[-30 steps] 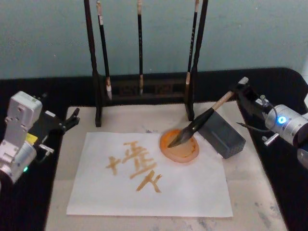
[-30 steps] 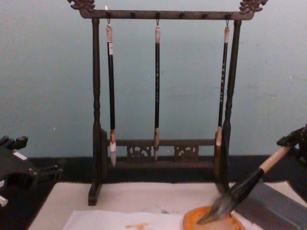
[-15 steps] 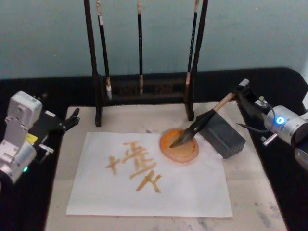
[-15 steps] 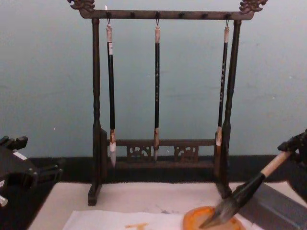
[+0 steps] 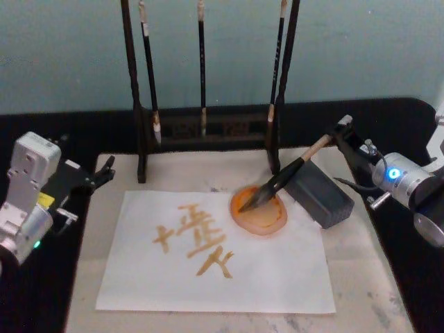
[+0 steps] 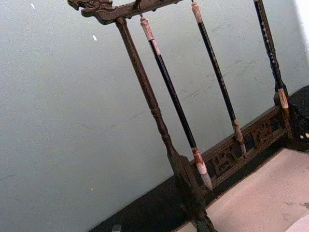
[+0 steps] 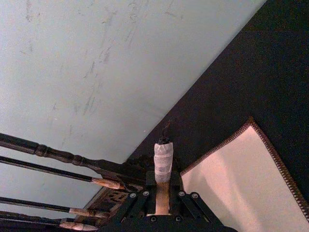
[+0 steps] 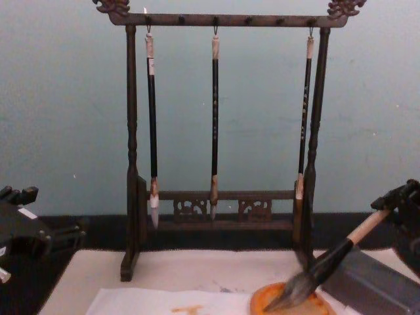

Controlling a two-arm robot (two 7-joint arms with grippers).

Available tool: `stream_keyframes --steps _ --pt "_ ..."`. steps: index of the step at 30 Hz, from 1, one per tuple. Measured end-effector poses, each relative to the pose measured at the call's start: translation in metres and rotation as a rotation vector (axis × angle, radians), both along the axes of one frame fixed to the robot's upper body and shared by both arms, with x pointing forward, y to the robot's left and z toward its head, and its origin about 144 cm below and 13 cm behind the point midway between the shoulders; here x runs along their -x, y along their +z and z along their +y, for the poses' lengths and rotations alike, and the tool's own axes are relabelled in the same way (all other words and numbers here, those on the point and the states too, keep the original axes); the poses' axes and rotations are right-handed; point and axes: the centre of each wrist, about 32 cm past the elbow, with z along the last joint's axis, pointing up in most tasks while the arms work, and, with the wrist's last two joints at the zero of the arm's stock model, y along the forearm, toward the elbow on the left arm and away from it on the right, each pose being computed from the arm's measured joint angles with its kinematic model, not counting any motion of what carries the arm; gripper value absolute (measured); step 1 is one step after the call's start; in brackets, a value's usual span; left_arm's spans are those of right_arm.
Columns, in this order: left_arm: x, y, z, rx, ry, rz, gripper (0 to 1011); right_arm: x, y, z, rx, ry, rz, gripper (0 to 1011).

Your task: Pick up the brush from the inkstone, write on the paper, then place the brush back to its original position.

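The brush (image 5: 288,173) slants down to the left, its dark tuft resting in the round orange inkstone (image 5: 267,218). My right gripper (image 5: 340,132) is shut on the pale top of the handle, above the right edge of the mat. In the right wrist view the wrapped handle end (image 7: 163,157) sticks up between the fingers. From the chest view the brush (image 8: 328,262) leans into the inkstone (image 8: 289,307). The paper (image 5: 270,277) lies in front of the inkstone and carries orange-yellow strokes (image 5: 198,239). My left gripper (image 5: 94,166) hangs open at the mat's left edge, away from everything.
A dark wooden rack (image 5: 208,128) with three thin hanging brushes stands at the back of the off-white mat (image 5: 361,277). A dark grey block (image 5: 319,195) lies just right of the inkstone, under the brush handle. The black table surrounds the mat.
My right gripper has shifted slightly left and down with the brush. The tuft has slid a little further left in the inkstone. The left arm has not moved.
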Motion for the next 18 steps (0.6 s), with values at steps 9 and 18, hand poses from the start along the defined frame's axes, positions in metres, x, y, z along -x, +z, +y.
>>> stream_keyframes --steps 9,18 --pt "0.0 0.0 0.0 0.0 0.0 0.0 1010 0.0015 0.0 0.0031 0.008 -0.005 0.004 161" --pt "0.0 0.0 0.0 0.0 0.0 0.0 1010 0.0015 0.0003 0.0031 0.011 -0.003 0.002 161"
